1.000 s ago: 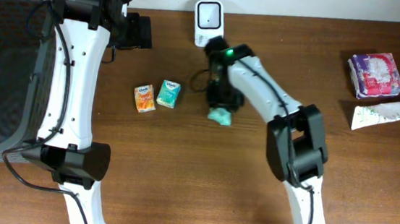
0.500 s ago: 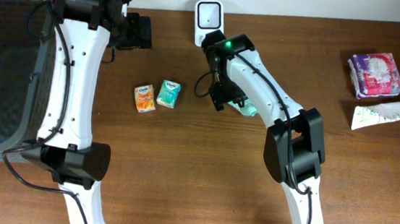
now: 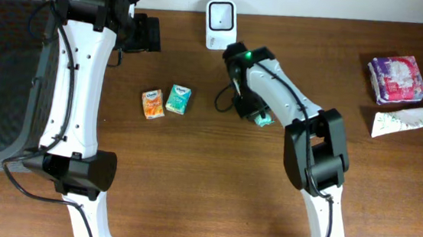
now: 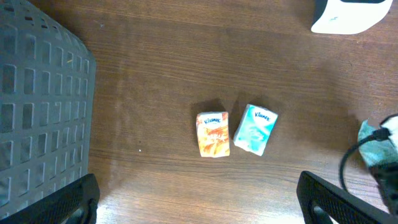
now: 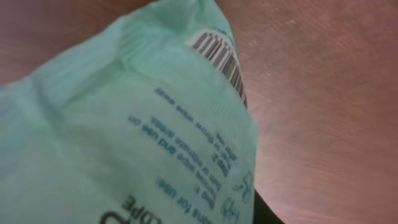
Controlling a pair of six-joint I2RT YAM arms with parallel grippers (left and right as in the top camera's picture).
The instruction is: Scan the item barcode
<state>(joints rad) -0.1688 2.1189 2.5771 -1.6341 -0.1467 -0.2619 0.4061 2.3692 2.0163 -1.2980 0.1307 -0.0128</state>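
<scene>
Packet (image 5: 124, 124), barcode (image 5: 219, 59) exposed, is seen short of the scanner (image 3: 220, 16), scan judged undone; right jaws clamp the packet, left jaws are spread, empty.

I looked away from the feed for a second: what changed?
The green packet moved right along the table. The right gripper followed it rightward and is now over it; the jaws grip it. The left gripper, scanner and tissue packs stayed put.
</scene>
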